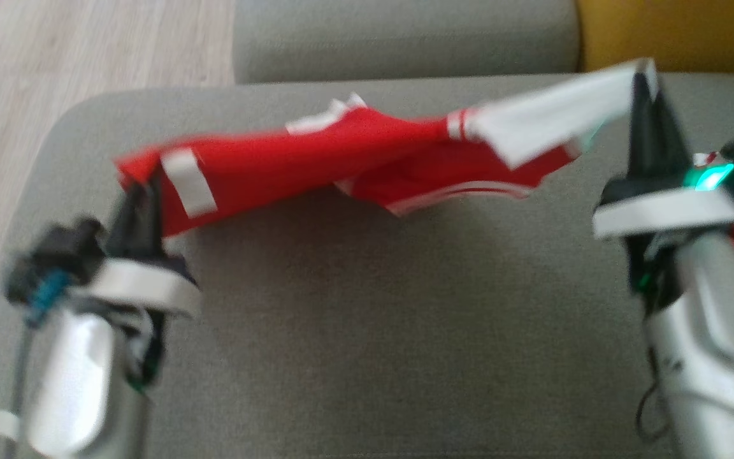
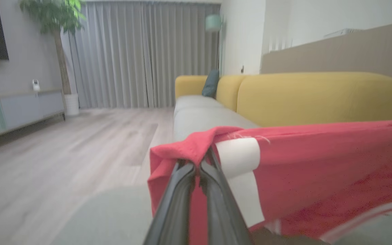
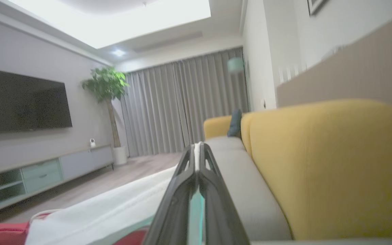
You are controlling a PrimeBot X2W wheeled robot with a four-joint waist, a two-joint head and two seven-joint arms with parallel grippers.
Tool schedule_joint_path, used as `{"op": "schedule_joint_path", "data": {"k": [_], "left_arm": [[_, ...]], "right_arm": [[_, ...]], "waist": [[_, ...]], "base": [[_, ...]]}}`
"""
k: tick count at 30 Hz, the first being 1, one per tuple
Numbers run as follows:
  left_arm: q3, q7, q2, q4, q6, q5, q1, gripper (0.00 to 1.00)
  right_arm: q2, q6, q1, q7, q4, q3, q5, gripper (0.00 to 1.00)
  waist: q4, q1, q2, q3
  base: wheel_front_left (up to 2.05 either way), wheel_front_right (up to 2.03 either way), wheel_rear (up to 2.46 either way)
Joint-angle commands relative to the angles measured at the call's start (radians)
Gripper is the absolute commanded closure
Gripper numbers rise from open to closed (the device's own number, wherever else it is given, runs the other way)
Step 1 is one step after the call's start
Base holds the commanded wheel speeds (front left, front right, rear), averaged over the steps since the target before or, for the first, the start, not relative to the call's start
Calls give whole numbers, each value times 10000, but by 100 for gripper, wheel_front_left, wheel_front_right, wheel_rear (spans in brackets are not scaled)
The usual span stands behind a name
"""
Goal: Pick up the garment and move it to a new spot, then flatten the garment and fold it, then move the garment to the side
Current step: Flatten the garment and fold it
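Grey seat [image 1: 367, 319] is spread wide beneath the garment [image 1: 316, 159], red with white trim, held stretched above it. Its ends are pinched by the left gripper [image 1: 143, 188] and right gripper [image 1: 644, 81], both clamped; floor [image 1: 86, 51] lies past the seat's left edge.

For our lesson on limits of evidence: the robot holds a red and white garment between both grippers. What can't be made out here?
Head view: motion blur smears the garment, so its type is unclear.
Left wrist view: red cloth covers the left gripper's tips; the garment runs off the right edge.
Right wrist view: the right gripper's own fingers hide how much white cloth is pinched.
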State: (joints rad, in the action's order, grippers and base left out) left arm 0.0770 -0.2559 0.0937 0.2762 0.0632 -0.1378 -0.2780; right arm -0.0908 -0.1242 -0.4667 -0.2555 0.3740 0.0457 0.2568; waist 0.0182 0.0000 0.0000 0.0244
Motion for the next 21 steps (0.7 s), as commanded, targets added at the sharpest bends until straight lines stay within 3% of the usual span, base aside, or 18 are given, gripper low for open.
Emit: {"op": "schedule_joint_path", "data": {"k": [1, 6, 11, 17, 21], "left_arm": [[-467, -59, 481, -571, 71, 152, -899, 100], [-634, -30, 1409, -1395, 345, 298, -2471, 100], [-502, 778, 2115, -1866, 495, 302, -4246, 100], [134, 1961, 2089, -622, 589, 46, -5666, 100], [408, 1713, 1982, 1091, 537, 118, -6777, 100]], "right_arm": [[-195, -65, -908, -62, -637, 248, 162, 100], [-897, -65, -2412, -62, -1693, 352, 711, 100], [-1574, -65, -4064, 211, -1651, 471, 857, 100], [-1602, -65, -5870, 758, 101, 543, 449, 100], [-1425, -65, -7151, 437, 1660, 440, -142, 100]], "waist": [[-162, 0, 0, -208], [-232, 0, 0, -384], [-221, 0, 0, -8], [-237, 0, 0, 1299], [-336, 0, 0, 2187]], "base": [[0, 0, 0], [0, 0, 0], [0, 0, 0], [0, 0, 0], [0, 0, 0]]}}
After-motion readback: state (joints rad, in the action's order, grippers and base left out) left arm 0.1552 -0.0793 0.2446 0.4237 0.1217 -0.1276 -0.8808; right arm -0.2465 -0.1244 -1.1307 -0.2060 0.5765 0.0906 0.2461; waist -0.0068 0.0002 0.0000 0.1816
